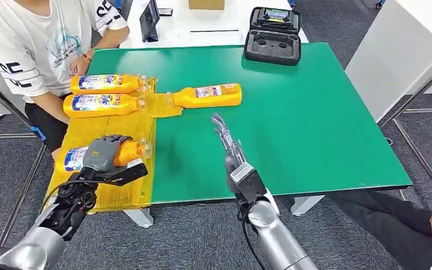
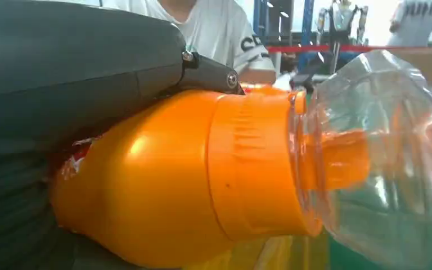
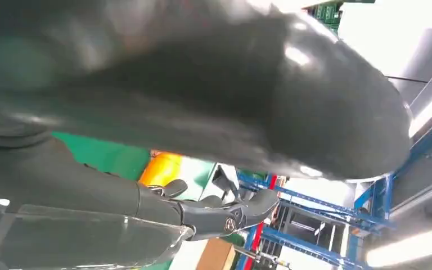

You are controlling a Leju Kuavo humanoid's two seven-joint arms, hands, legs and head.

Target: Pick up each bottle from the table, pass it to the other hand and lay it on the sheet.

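Observation:
My left hand (image 1: 106, 153) grips an orange bottle (image 1: 74, 157) lying over the yellow sheet (image 1: 107, 188) at the table's left front; close up, the bottle (image 2: 191, 180) has a clear cap and my hand (image 2: 62, 73) wraps its body. Two more orange bottles (image 1: 108, 84) (image 1: 104, 104) lie on the sheet's far part. Another orange bottle (image 1: 208, 95) lies on the green table (image 1: 315, 124), its cap end at the sheet's edge. My right hand (image 1: 228, 143) hovers open over the table's middle front, fingers stretched toward that bottle (image 3: 160, 169), holding nothing.
A person in a white shirt (image 1: 39, 45) sits at the table's far left, an arm near the sheet. A black case (image 1: 273, 36) stands open at the far edge. Another person's leg and hand (image 1: 427, 225) show at the right front.

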